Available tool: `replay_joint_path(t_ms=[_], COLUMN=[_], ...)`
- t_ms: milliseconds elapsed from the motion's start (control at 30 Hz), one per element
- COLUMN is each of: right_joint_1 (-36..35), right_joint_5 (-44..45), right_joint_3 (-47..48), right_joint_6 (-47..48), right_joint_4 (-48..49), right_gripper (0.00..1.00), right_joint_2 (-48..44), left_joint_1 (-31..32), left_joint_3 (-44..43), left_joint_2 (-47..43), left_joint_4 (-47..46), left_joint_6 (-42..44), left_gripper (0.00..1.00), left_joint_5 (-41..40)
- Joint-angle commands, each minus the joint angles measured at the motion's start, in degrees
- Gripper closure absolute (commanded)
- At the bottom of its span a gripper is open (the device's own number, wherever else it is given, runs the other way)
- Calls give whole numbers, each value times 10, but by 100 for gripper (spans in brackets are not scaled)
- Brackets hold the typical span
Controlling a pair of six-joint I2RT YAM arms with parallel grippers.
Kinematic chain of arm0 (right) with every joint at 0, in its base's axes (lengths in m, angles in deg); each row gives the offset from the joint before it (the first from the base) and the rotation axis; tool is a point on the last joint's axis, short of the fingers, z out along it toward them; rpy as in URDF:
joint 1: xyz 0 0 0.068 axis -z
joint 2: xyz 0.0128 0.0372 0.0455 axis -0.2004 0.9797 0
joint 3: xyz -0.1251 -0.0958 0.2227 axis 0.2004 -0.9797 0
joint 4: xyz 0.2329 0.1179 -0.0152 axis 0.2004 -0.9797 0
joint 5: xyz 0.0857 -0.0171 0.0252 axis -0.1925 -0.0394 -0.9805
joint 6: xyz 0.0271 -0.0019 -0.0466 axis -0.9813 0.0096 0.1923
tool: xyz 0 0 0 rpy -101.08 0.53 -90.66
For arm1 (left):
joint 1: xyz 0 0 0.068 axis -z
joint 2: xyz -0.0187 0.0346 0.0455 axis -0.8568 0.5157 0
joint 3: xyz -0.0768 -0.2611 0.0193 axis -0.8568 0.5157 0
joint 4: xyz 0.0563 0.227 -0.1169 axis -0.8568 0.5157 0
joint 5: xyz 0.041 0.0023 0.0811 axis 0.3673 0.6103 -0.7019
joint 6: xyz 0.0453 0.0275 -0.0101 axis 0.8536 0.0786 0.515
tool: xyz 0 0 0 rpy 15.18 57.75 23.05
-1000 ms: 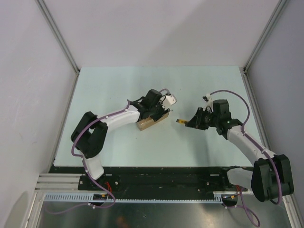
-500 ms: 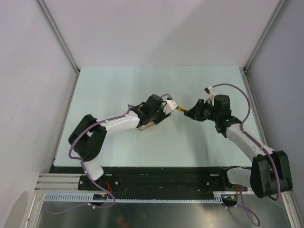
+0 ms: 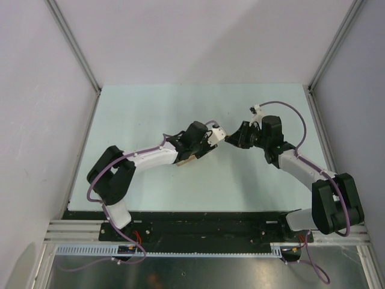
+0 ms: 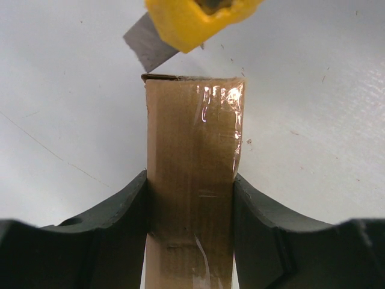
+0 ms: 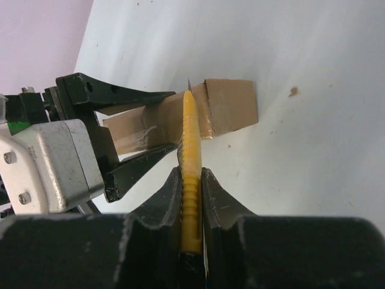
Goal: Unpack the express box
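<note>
The express box [image 4: 189,138], plain brown cardboard with clear tape glinting along its right edge, is clamped across its width by my left gripper [image 4: 189,180]. From above, only a sliver of the box [image 3: 186,161] shows under the left gripper [image 3: 206,148]. My right gripper [image 5: 191,174] is shut on a yellow utility knife [image 5: 190,150], held edge-up. The knife's grey blade [image 4: 147,45] sits at the box's far top corner, and its yellow nose [image 4: 195,18] hangs just above that end. In the right wrist view the knife tip meets the taped end of the box [image 5: 231,108]. The right gripper [image 3: 236,139] faces the left one.
The pale green table [image 3: 150,108] is walled on the left, back and right by grey panels with metal corner posts [image 3: 328,57]. The arm bases stand on a black rail [image 3: 198,223] at the near edge. The left arm's white camera housing [image 5: 51,162] sits close to the knife hand.
My right arm has swung left and brought the knife up to the far end of the box. The left gripper has shifted slightly with the box and keeps its grip.
</note>
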Motion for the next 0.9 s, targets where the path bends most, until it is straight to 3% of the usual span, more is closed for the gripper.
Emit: replay_joint_path(t_ms=[0, 867], right_joint_1=[-9, -33], right_joint_5=[5, 31], right_joint_3=[26, 39], right_joint_6=[3, 28], right_joint_4=[37, -11], right_gripper=[100, 100], right_joint_2=[11, 47], left_joint_1=[7, 6], left_joint_3=[36, 54], left_joint_2=[7, -1], left_joint_4=[69, 68], left_joint_6=[-16, -15], left_gripper=[83, 84], left_joint_5=[18, 10])
